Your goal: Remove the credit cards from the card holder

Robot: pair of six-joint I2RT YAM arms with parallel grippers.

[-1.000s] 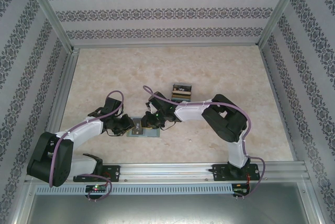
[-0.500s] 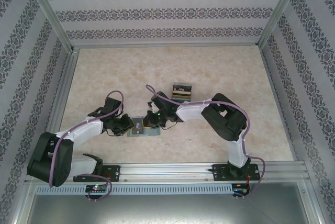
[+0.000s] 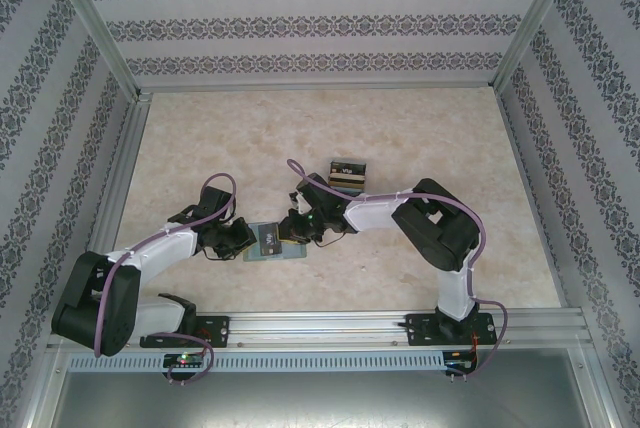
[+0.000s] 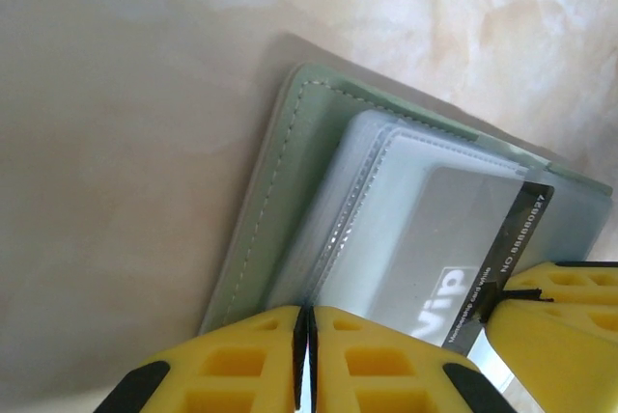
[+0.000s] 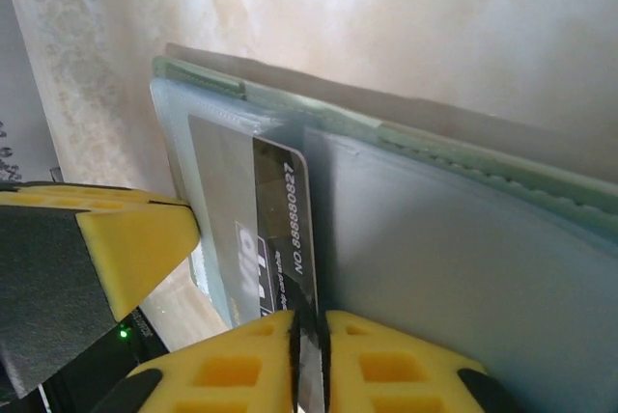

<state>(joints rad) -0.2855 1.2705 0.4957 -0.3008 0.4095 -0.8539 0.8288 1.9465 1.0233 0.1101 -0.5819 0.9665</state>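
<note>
The grey-blue card holder (image 3: 295,252) lies open on the table between both arms. My left gripper (image 4: 307,336) is shut on the near edge of its clear-pocket panel (image 4: 290,172); in the top view the left gripper (image 3: 243,238) sits at the holder's left end. A black card (image 5: 290,210) with white "VIP" marks sticks partway out of a pocket. My right gripper (image 5: 309,336) is shut on that card's corner, just right of the holder's crease (image 5: 435,239); from above it (image 3: 290,228) hangs over the holder. The card's dark strip (image 4: 517,230) also shows in the left wrist view.
A small stack of loose cards (image 3: 347,176), black on top and tan-gold beneath, lies on the marble table behind the right gripper. Patterned walls enclose the table on three sides, and a metal rail (image 3: 330,326) runs along the near edge.
My right gripper has shifted to the right, and the black card now shows as a dark patch on the holder. The left arm has held still.
</note>
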